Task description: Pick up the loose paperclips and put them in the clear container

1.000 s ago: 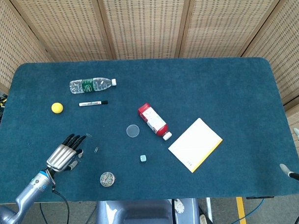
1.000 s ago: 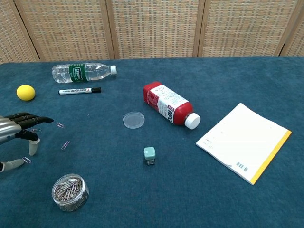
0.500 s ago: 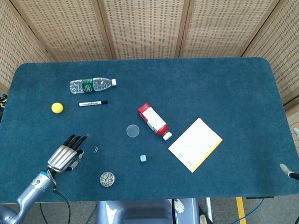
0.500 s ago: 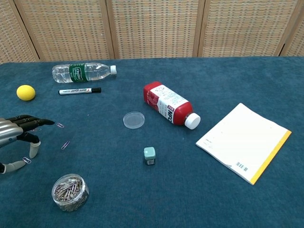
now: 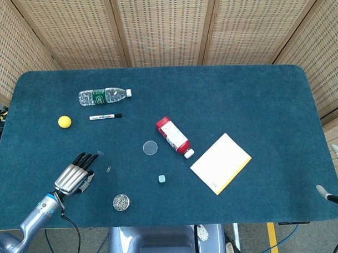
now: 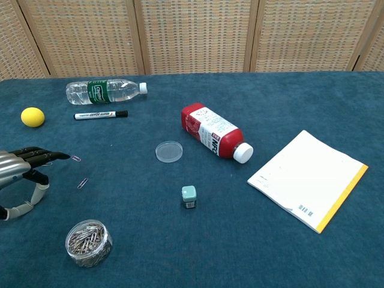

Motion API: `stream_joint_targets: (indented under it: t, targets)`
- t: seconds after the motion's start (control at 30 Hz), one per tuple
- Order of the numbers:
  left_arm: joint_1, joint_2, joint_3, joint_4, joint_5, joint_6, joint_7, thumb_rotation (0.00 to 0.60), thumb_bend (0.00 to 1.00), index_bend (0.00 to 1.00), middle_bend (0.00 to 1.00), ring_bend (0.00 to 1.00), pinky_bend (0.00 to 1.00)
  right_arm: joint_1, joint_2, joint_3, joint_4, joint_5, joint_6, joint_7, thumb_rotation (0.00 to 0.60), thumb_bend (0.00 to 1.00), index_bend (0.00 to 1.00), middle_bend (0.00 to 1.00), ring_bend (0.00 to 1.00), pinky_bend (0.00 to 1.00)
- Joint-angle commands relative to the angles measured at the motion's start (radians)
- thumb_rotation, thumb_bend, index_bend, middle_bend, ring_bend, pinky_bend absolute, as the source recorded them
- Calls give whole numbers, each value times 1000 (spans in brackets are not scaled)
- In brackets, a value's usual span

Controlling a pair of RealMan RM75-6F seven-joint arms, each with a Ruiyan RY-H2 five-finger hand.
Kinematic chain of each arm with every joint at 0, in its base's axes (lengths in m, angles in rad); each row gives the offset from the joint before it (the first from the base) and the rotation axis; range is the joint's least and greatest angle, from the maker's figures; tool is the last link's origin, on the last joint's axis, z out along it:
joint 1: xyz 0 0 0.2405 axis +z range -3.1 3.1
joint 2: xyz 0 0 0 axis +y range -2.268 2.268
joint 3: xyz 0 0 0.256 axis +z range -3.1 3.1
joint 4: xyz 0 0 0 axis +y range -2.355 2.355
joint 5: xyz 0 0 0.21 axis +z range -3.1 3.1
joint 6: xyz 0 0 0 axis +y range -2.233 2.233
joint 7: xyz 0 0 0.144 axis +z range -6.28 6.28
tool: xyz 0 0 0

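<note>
Three loose paperclips (image 6: 82, 183) lie beside one clear container (image 6: 88, 242).

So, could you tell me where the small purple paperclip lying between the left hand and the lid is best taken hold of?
The small purple paperclip lies flat on the blue felt table, so pinch across its narrow width from straight above. The left hand is nearest, its fingers beside it.

Silver robot hand (image 5: 72, 177), black fingertips
</note>
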Motion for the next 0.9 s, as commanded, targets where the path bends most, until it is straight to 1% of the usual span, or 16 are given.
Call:
stream_joint_targets:
  t: [0.03,0.27,0.57,0.6,0.67,0.8,0.9]
  targets:
    - [0,1,0,0,0,0,-1,600,392,616,0,0,0,0,0,0,0,0,0,0,600,0,0,0,0,0]
    - [2,3,-1,-3,3,12,-10,600,407,646,0,0,0,0,0,0,0,-1,1,0,600,0,0,0,0,0]
    - [7,37,-9,-52,30,90,-24,600,411,667,0,0,0,-2,1,-1,-1,-3,3,3,600,0,0,0,0,0]
    - [8,50,-10,-78,46,120,-26,600,411,668,0,0,0,-2,2,0,-1,-3,4,4,600,0,0,0,0,0]
    - [7,90,13,-163,114,189,-10,600,411,667,0,0,0,-2,3,0,-2,-2,5,6,600,0,0,0,0,0]
    - [-1,121,39,-264,168,202,37,600,413,667,0,0,0,-3,3,0,-3,-4,7,5,600,0,0,0,0,0]
    - [-15,129,56,-332,205,186,72,600,412,667,0,0,0,-4,3,0,-3,-2,8,5,600,0,0,0,0,0]
